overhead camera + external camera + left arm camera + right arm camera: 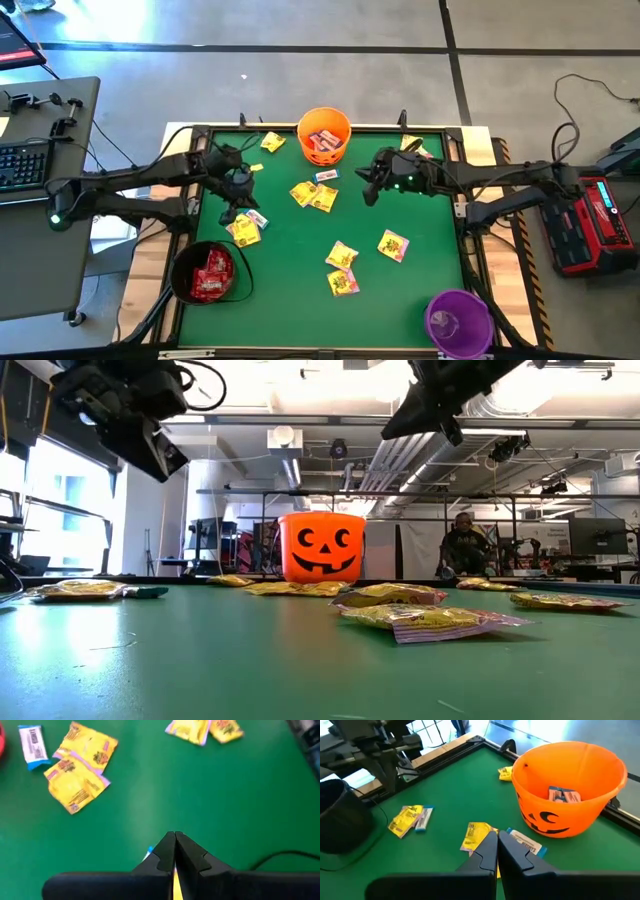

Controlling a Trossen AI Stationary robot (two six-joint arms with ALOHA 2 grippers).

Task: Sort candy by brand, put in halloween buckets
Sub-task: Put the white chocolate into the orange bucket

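Note:
My left gripper [229, 212] [174, 840] is shut and hangs above the table's left part, just over a yellow packet [243, 232] and a white-with-blue packet [257, 217]. My right gripper [370, 194] [497, 839] is shut too, raised right of the orange bucket [324, 135] [569, 787]. That bucket holds white-with-blue packets [564, 795]. Yellow packets [312, 195] [341, 255] and a white-with-blue packet [527, 843] lie flat on the green mat. Red packets [212, 272] fill the black bucket [180, 265]. The purple bucket [458, 322] stands at the near right corner.
The mat sits in a raised black frame [466, 250]. More yellow packets lie by the far edge [272, 142] and near the middle [392, 244] [343, 283]. A desk with a keyboard [22, 165] stands left of the table, and a red box [590, 225] to its right.

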